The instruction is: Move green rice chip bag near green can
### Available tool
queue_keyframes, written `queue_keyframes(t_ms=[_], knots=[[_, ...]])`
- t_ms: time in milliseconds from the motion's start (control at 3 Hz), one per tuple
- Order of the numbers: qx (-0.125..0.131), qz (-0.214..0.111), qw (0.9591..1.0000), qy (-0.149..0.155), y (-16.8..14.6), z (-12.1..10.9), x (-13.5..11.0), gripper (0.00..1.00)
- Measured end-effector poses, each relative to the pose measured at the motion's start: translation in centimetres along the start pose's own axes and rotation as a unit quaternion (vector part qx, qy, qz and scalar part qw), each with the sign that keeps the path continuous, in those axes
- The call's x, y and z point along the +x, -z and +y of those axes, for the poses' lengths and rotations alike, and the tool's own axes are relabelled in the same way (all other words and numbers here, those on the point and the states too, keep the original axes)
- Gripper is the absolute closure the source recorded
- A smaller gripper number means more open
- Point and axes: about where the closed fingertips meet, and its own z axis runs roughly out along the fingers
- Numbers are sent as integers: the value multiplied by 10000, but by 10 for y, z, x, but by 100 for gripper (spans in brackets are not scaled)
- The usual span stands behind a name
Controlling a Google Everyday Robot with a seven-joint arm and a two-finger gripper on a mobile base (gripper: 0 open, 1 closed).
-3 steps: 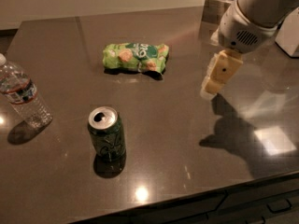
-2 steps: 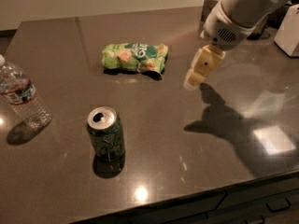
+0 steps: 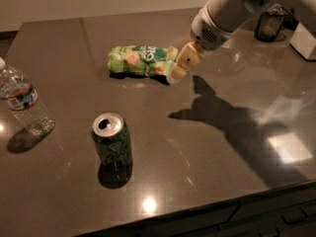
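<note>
The hand (image 3: 179, 69), upper centre, is at the right end of the bag (image 3: 138, 59); it is open. A shallow grip on wrinkled foil may slip before reaching the can (image 3: 112, 143).

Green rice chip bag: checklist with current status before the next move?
1. Gripper at the right end of the green rice chip bag: ok.
2. Grasp on the bag: not yet.
3. Bag lies flat on the table, nothing on top: ok.
4. Green can upright, nearer the camera than the bag: ok.
5. Nothing stands between bag and can; water bottle is off at the left edge: ok.
6. Bag near can: not ok, well apart.
</note>
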Motion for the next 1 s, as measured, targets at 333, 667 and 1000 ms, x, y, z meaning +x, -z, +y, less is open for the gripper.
queue_keyframes(t_ms=[333, 667, 1000], knots=[[-21, -300, 9994, -192, -26, -6, -29, 0], [-65, -462, 9983, -354, -50, -8, -50, 0], [-92, -496, 9978, -425, -71, -8, -65, 0]])
